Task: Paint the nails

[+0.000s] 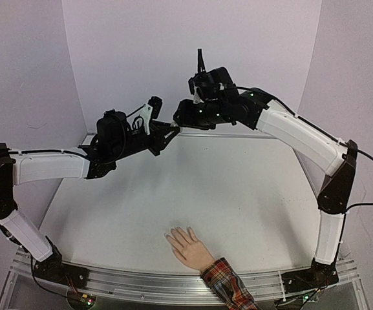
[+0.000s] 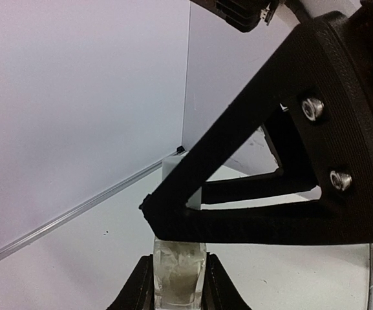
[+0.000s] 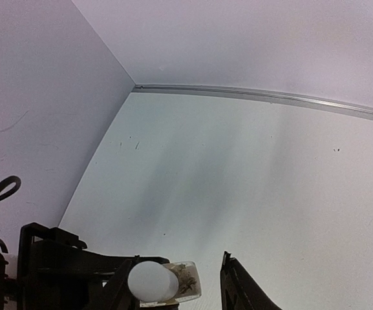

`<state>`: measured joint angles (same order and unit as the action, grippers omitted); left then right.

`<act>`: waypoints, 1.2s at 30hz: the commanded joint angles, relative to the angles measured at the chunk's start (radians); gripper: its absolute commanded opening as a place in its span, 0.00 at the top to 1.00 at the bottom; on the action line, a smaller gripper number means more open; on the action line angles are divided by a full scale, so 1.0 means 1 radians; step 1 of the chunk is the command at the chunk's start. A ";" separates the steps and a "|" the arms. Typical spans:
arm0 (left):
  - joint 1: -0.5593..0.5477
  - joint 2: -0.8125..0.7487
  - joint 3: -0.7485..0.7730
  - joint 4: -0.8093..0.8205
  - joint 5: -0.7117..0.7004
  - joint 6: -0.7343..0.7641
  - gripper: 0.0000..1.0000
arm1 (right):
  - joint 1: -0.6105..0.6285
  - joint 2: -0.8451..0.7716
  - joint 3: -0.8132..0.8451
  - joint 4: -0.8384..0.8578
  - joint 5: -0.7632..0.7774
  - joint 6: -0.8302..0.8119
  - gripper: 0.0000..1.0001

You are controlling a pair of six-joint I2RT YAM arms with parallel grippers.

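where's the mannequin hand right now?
Top view: the mannequin hand lies on the table at its near edge, roughly midway between the left arm base and right arm base.

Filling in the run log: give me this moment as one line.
left gripper: shut on polish bottle, held aloft | right gripper: open around white cap | mannequin hand: lying apart, untouched

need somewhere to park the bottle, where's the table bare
Bare: the whole table from the mannequin hand at the near edge to the back wall. Crowded: above its far end, where the left gripper holds the bottle and the right gripper flanks it.
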<state>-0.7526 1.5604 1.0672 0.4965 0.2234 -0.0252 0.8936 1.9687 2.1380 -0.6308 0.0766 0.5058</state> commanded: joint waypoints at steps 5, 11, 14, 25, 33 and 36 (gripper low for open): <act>-0.005 -0.020 0.048 0.013 0.025 -0.022 1.00 | 0.008 -0.005 0.033 -0.003 0.009 -0.066 0.87; -0.002 -0.110 0.044 -0.028 0.292 -0.100 1.00 | 0.006 -0.113 -0.097 0.034 -0.296 -0.317 1.00; 0.014 -0.160 0.028 0.011 0.554 -0.192 1.00 | 0.006 -0.197 -0.194 0.053 -0.574 -0.469 1.00; 0.082 -0.147 0.066 0.052 0.911 -0.341 1.00 | -0.005 -0.292 -0.304 0.052 -0.893 -0.624 1.00; 0.082 -0.157 0.075 -0.135 0.474 -0.125 1.00 | -0.022 -0.303 -0.316 0.053 -0.588 -0.439 0.38; 0.073 -0.157 0.039 -0.132 0.279 -0.076 1.00 | -0.022 -0.297 -0.325 0.048 -0.449 -0.354 0.25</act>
<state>-0.6813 1.4277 1.1050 0.3866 0.8447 -0.2134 0.8734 1.6665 1.8271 -0.5601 -0.5696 0.0149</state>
